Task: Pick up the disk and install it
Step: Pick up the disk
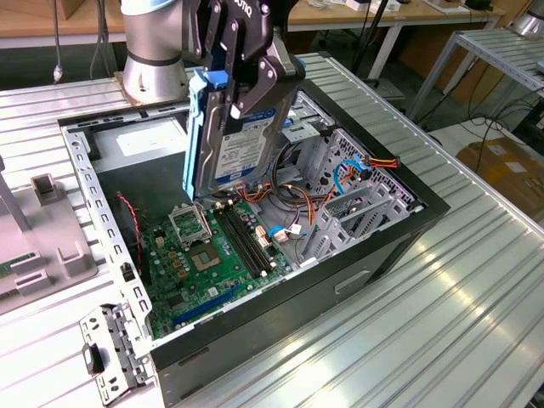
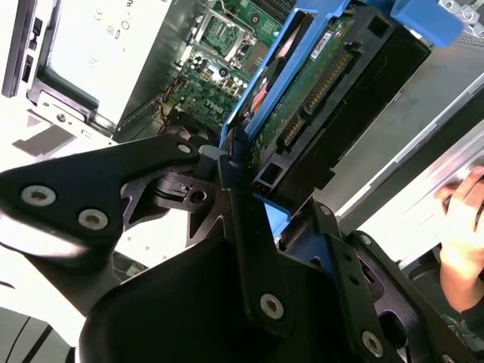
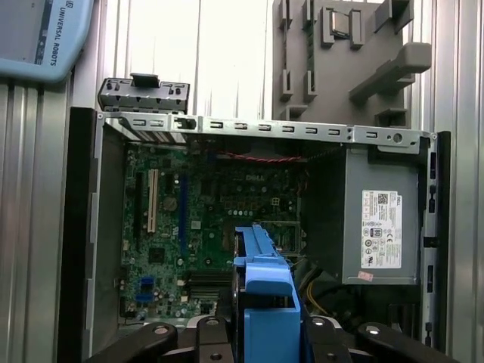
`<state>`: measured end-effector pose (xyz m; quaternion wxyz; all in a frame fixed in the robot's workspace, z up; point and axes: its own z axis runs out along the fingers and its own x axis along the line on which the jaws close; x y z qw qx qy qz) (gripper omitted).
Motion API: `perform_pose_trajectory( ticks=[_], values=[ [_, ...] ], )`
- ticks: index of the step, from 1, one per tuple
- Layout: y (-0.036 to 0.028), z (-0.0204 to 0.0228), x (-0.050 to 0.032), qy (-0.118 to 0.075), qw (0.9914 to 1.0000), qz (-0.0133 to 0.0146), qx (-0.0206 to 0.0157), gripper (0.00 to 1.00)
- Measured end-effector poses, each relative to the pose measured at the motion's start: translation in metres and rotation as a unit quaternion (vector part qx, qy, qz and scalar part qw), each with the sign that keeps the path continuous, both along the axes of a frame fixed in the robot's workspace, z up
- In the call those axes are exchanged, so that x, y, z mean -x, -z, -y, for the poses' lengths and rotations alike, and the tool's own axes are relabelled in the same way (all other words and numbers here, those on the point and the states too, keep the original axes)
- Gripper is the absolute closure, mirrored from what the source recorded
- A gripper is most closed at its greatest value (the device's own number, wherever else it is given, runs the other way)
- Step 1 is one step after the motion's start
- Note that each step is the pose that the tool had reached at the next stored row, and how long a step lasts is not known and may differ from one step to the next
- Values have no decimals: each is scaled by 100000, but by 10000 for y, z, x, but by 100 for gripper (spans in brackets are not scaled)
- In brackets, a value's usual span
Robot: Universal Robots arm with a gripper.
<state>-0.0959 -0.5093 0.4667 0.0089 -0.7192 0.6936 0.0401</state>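
The disk (image 1: 236, 140) hangs upright above the open computer case (image 1: 357, 255), label facing the exterior view's right, with blue rails (image 1: 195, 127) along its edges. My gripper (image 1: 246, 89) is shut on its upper part, one black finger across the label. In the second wrist view the disk's green circuit side (image 2: 321, 79) runs away from the fingers (image 2: 238, 178) that clamp it. In the first wrist view its blue rail end (image 3: 265, 295) sits between the finger links, over the motherboard (image 3: 204, 212). The metal drive cage (image 1: 357, 191) stands to the exterior view's right of the disk.
A grey power-supply box (image 3: 378, 227) fills one corner of the case. Orange, red and blue cables (image 1: 297, 208) lie between motherboard (image 1: 212, 246) and cage. A grey fixture (image 1: 42, 238) sits on the ribbed table beside the case. A person's hand (image 2: 461, 227) is nearby.
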Motion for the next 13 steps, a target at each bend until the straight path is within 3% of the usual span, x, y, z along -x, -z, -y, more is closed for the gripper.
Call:
perform_pose_trajectory(
  ticks=[13],
  values=[
    [3,67,-61,3,100000,1,-5,63]
  ],
)
